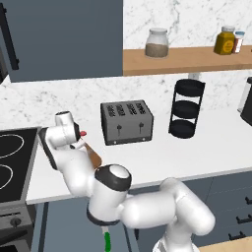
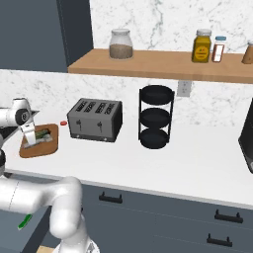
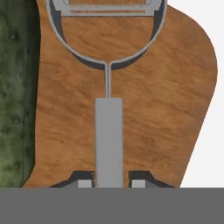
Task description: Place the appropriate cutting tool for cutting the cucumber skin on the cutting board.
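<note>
- The stove [image 1: 11, 162] sits at the far left of the left base view, its black top flush with the white table [image 1: 206, 147].
- The cutting board [image 2: 39, 143] lies on the table at the left end in the right base view, just left of the toaster; in the left base view only a brown sliver of it shows past the arm.
- The cucumber [image 3: 15, 96] lies on the board along the left edge of the hand view, dark green and bumpy, beside the peeler and apart from it.
- The peeler [image 3: 108, 131] lies flat on the board, its grey handle running up the middle of the hand view to a rounded head with the blade at the top.
- The gripper [image 3: 108, 183] hangs low over the board, and its two fingers [image 3: 84, 183] flank the end of the handle, very close on either side; whether they pinch it or have just let go, I cannot tell.
- A small red thing [image 2: 63, 123] lies on the table between the board and the toaster.
- The toaster [image 2: 95, 119] stands right of the board, slots up.
- A black three-tier stand [image 2: 156, 117] stands further right.
- A wooden shelf [image 2: 158, 64] above carries a glass jar [image 2: 121, 44] and, to the right, a yellow bottle [image 2: 201, 47].
</note>
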